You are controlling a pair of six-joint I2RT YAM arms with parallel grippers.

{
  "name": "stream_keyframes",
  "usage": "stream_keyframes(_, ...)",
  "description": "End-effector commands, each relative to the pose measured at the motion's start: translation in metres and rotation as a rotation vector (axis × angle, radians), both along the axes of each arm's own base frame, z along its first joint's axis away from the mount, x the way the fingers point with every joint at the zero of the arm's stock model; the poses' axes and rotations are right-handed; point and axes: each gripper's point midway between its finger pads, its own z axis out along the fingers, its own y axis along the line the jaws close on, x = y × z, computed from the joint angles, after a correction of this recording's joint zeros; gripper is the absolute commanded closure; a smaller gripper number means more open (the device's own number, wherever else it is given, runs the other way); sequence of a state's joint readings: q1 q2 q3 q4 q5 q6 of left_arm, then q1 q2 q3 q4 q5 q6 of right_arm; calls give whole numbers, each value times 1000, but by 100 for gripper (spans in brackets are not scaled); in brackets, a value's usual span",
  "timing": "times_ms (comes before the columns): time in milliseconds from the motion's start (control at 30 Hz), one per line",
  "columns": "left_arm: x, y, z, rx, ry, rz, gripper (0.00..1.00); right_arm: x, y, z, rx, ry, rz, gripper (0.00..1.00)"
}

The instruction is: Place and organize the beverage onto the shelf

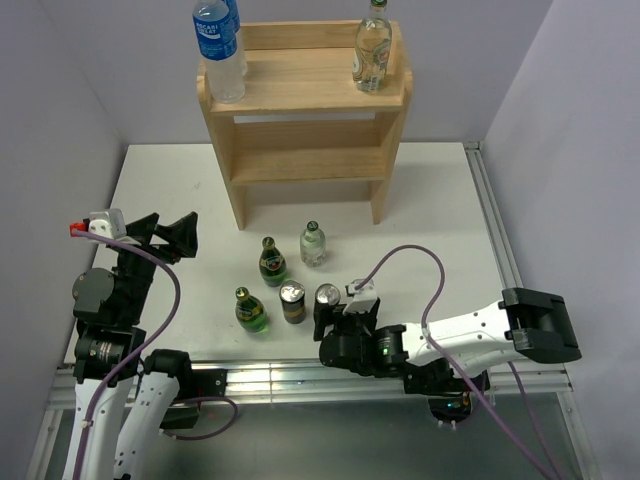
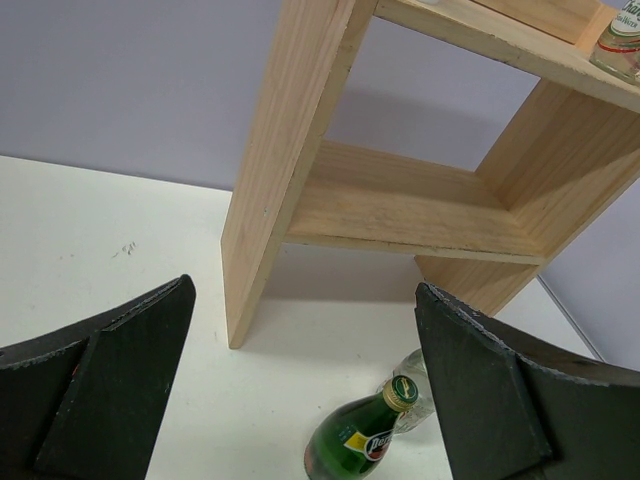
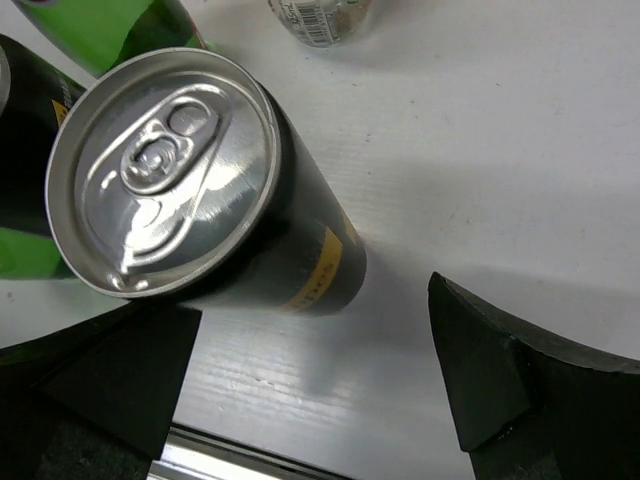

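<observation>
1. From above, you have the shelf (image 1: 305, 120) at 12 o'clock on the white table (image 1: 440, 220). On its top tier, the clear bottle on the shelf (image 1: 373, 50) stands at the 3 o'clock end and the water bottle (image 1: 220, 50) at the 9 o'clock end. The other five drinks stand upright on the table at 6 o'clock of the shelf: the clear bottle on the table (image 1: 313, 243), the rear green bottle (image 1: 272, 262), the front green bottle (image 1: 251, 310), the left can (image 1: 292, 301) and the right can (image 1: 327, 297). Your right gripper (image 1: 328, 312) lies low at 6 o'clock of the right can. Your left gripper (image 1: 166, 234) hangs well apart at 9 o'clock of the group, fingers released and empty.

2. At the left wrist, your left gripper (image 2: 305, 300) has both jaws spread wide with nothing between them. The shelf (image 2: 300, 150) fills 12 o'clock. The rear green bottle (image 2: 365, 440) shows at 6 o'clock, with the clear bottle on the table (image 2: 418, 372) just behind it.

3. At the right wrist, your right gripper (image 3: 312, 305) is released, with its jaws wide. The right can (image 3: 200, 190) stands between them, close to the 9 o'clock finger; you cannot tell whether it touches. The rear green bottle (image 3: 110, 25) sits at 11 o'clock.
</observation>
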State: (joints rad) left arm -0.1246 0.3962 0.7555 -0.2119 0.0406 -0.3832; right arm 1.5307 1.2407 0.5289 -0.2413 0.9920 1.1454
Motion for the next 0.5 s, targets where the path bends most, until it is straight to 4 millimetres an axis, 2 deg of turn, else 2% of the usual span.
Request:
stream_keyframes(0,-2,-1,6,7,-26,-10,1,11,16,8,70,-33,-13,0)
stream_keyframes(167,-2,-2,6,10,-25,-16,1,22,23,3,60,-46,-10,0)
stream_keyframes(467,-1,-3,5,10,-20,-17,1,41,15,-21,20,-79,-69,2)
